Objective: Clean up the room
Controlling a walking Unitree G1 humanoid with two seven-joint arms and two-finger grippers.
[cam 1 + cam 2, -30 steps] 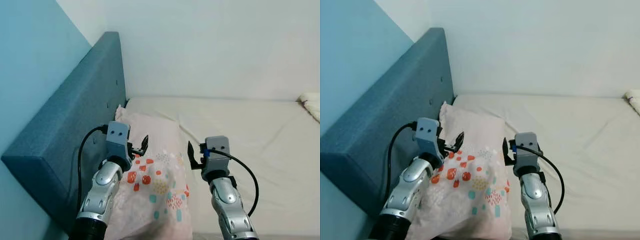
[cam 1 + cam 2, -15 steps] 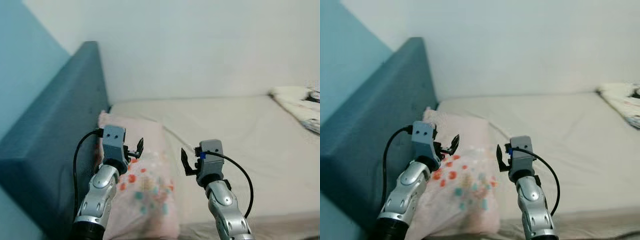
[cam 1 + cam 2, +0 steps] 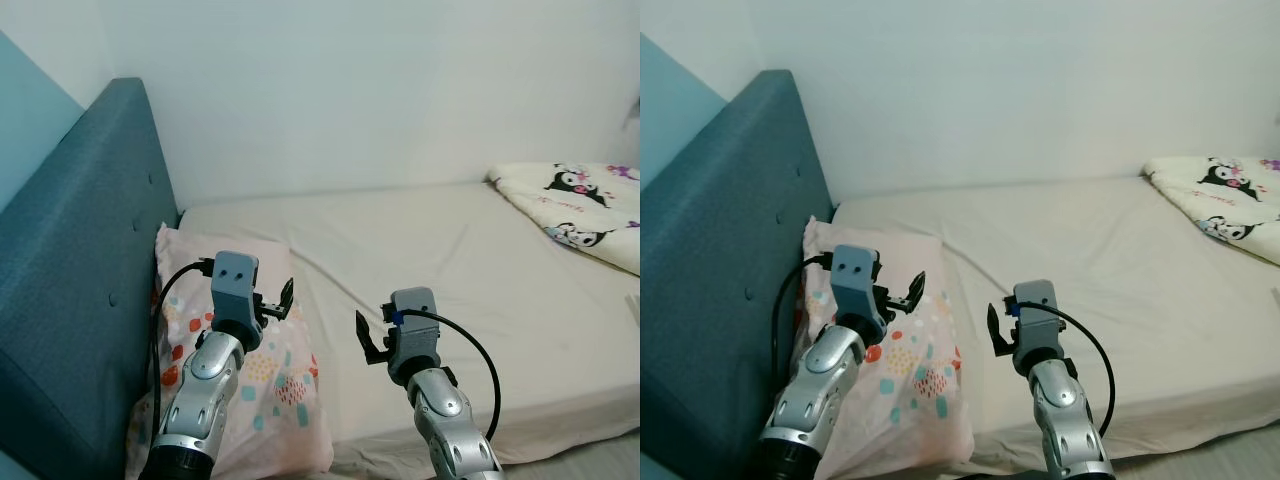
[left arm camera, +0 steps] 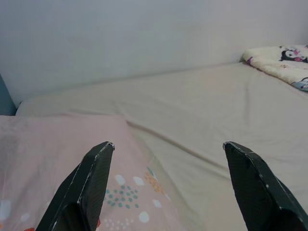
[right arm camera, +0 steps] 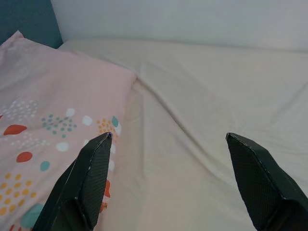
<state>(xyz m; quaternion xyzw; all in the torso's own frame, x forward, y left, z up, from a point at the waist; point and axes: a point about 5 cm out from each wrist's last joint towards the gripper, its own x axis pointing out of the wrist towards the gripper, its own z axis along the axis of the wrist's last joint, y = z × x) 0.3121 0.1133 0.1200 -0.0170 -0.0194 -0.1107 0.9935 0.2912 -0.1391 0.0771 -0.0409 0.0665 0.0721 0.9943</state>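
A pink pillow (image 3: 265, 385) with coloured dots lies at the head of the bed, against the blue headboard (image 3: 70, 290). My left gripper (image 3: 277, 300) hovers open above the pillow with nothing between its fingers. My right gripper (image 3: 368, 337) is also open and empty, held over the beige sheet (image 3: 450, 270) just right of the pillow. The pillow (image 5: 43, 125) and the sheet (image 4: 202, 110) also appear in the wrist views. A folded cream blanket (image 3: 580, 205) with black cartoon figures lies at the far right end of the bed.
A white wall (image 3: 350, 90) runs behind the bed. The bed's near edge (image 3: 560, 430) crosses the lower right. The light blue side wall (image 3: 25, 85) stands left of the headboard.
The camera has swung to the right, so the headboard and pillow have slid left and the cartoon blanket has come into view. Both grippers stay open in the same pose.
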